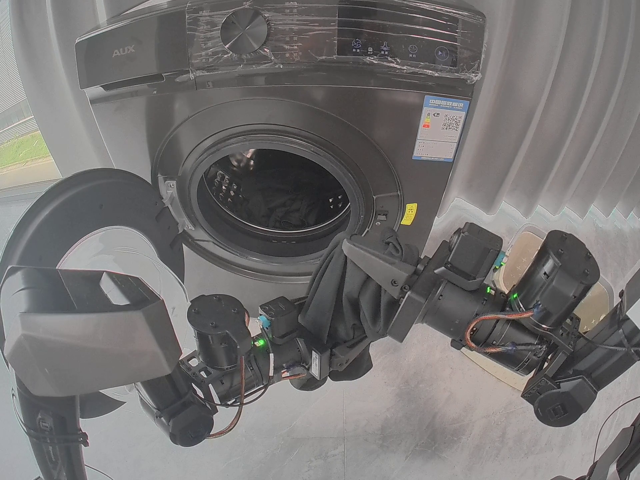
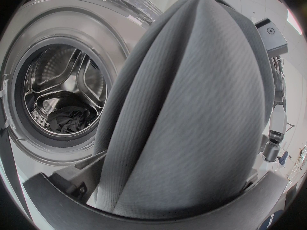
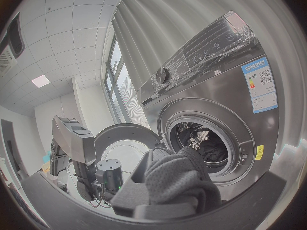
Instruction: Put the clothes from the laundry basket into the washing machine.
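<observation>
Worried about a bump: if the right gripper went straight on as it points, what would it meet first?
Likely the lower rim of the washing machine opening, or just over it into the drum; depth is unclear.

washing machine (image 1: pixel 287 108): straight ahead on the floor, with the curtain (image 1: pixel 567 101) behind it and to its right.
door (image 1: pixel 100 221): swung open to the left of the drum opening.
drum (image 1: pixel 227 185): clothes (image 1: pixel 287 198) lie inside, in the lower part.
garment (image 1: pixel 340 301): outside the drum, in front of the machine, below and right of the opening.
right gripper (image 1: pixel 363 261): clamped on the garment's upper end.
left gripper (image 1: pixel 333 361): clamped on its lower end, nearer the robot.
laundry basket (image 1: pixel 527 235): on the floor right of the machine, behind the right arm.
</observation>
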Robot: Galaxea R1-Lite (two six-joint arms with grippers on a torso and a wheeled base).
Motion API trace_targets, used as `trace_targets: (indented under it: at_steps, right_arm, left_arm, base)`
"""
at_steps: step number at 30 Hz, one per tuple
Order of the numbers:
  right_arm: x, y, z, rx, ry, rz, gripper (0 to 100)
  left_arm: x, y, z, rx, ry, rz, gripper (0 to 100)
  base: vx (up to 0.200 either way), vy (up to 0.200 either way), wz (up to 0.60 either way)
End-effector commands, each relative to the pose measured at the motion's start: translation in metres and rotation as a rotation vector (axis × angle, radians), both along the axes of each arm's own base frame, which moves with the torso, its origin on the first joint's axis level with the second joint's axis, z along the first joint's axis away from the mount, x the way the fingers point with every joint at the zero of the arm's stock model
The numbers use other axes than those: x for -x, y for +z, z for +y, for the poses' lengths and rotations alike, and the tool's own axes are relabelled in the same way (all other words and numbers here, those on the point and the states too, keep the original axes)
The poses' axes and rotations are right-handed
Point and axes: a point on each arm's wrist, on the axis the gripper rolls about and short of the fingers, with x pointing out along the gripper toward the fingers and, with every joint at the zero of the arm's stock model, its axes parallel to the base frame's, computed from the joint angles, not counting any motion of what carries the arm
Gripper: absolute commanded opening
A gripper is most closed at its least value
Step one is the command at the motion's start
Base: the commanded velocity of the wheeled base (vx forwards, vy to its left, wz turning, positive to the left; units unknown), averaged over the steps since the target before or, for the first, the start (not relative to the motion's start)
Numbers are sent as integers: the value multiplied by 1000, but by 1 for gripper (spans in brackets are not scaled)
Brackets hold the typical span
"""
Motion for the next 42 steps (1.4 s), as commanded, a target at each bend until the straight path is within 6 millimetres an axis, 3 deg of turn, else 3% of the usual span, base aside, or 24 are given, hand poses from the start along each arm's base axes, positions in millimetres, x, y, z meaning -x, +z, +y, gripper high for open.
trace_targets:
  at_steps: [1, 8, 9, 19, 28, 35, 42]
  right_arm:
    - [-1, 3, -1, -9, -4, -8, 0]
    - [-1, 4, -1, -16, -1, -3, 0]
    - [-1, 3, -1, -16, 0, 0, 0]
    - [-4, 4, 0, -33, -31, 13, 0]
    - [-62, -3, -27, -51, -219, 17, 0]
    - [-73, -15, -34, -84, -247, 44, 0]
    - [-71, -36, -34, -40, -243, 96, 0]
  left_arm:
    - [-2, -7, 1, -12, 8, 15, 100]
    - [-6, -6, -1, -4, 9, 1, 100]
    - [-8, -4, -2, 3, 11, -3, 0]
    - [-2, 7, -6, 27, -24, -25, 0]
    - [53, 45, 14, 42, -102, -43, 0]
    - [82, 60, 29, 48, -149, -58, 0]
    - [109, 78, 22, 97, -236, -101, 0]
  base:
    - [0, 0, 0]
    - [0, 0, 0]
    - [0, 0, 0]
    - [0, 0, 0]
    - [0, 0, 0]
    - [0, 0, 0]
    - [0, 0, 0]
